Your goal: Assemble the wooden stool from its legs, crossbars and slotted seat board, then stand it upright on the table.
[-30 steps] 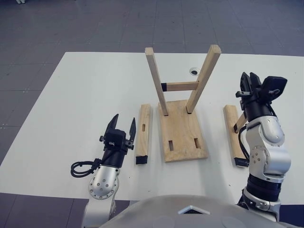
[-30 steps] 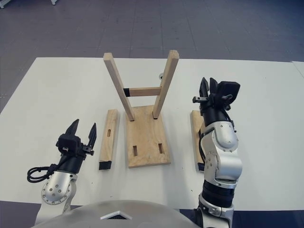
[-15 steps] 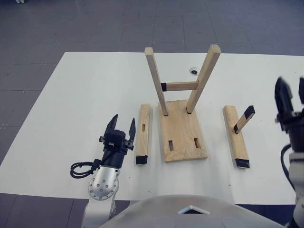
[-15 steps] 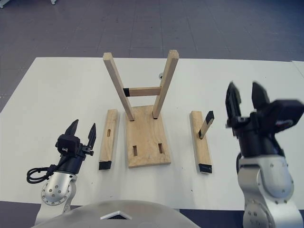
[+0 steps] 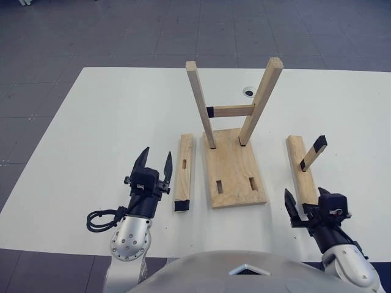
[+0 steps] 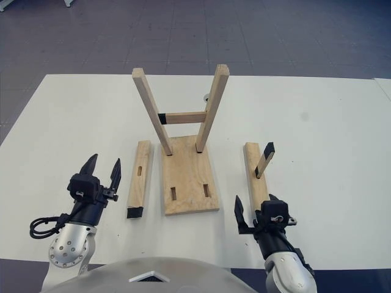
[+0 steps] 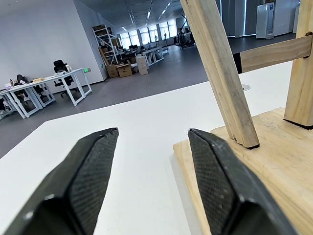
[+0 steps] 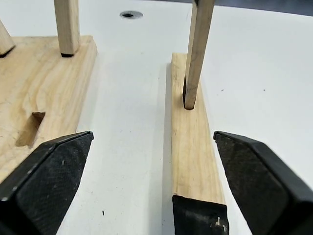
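The slotted seat board lies flat mid-table with two legs standing in its far slots, joined by a crossbar. A loose leg lies flat left of the board. On the right another leg lies flat with a short crossbar stuck upright in it. My left gripper is open just left of the loose leg. My right gripper is open near the front edge, at the near end of the right leg.
A small round hole sits in the white table behind the standing legs. A black cable loops by my left wrist. Wide bare tabletop lies to the far left and far right.
My right arm has swung down from above the right leg to the table's front edge, uncovering the leg and its upright crossbar. The left gripper barely shifted.
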### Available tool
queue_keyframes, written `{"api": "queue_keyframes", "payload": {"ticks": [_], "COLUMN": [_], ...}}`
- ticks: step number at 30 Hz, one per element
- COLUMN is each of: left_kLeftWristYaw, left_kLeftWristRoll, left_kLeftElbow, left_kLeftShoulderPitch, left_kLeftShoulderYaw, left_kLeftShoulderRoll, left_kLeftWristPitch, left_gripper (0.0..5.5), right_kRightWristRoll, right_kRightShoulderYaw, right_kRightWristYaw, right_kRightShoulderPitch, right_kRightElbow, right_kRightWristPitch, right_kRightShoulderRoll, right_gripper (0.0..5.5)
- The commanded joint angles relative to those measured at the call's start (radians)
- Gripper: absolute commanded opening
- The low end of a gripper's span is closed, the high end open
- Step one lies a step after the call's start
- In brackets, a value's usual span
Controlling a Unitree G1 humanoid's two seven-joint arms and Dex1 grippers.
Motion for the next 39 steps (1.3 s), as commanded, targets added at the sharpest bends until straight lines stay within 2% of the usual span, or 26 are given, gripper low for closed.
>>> {"api": "queue_keyframes", "payload": {"ticks": [1, 13, 21, 33, 39], "left_kLeftWristYaw": [-0.007, -0.017, -0.015, -0.004, -0.006], "left_kLeftWristRoll": [-0.001, -0.017, -0.022, -0.018, -0.022], "left_kLeftElbow": [-0.019, -0.032, -0.039, -0.047, -0.051], "left_kLeftShoulderPitch": [0.0, -0.003, 0.01, 0.037, 0.037], "left_kLeftShoulderYaw": [0.008, 0.025, 0.031, 0.02, 0.024], "left_kLeftShoulderRoll": [0.009, 0.022, 0.019, 0.007, 0.011], "left_kLeftWristPitch": [0.02, 0.035, 0.038, 0.031, 0.033], "left_gripper": [2.65, 2.65, 2.65, 2.65, 2.65], "right_kRightWristRoll": [-0.051, -0.144, -0.177, -0.193, -0.196], "right_kRightShoulderYaw": [0.004, 0.037, 0.003, -0.132, -0.14], "right_kRightWristYaw": [-0.018, -0.006, 0.016, 0.065, 0.091], "right_kRightShoulderPitch": [-0.046, -0.205, -0.285, -0.315, -0.288], "right_kRightElbow": [0.056, 0.21, 0.323, 0.16, 0.19], "right_kRightWristPitch": [0.039, 0.112, 0.114, 0.171, 0.19], "right_kRightShoulderRoll": [0.041, 0.125, 0.14, 0.103, 0.105], "right_gripper": [4.55, 4.55, 4.55, 4.55, 4.55]}}
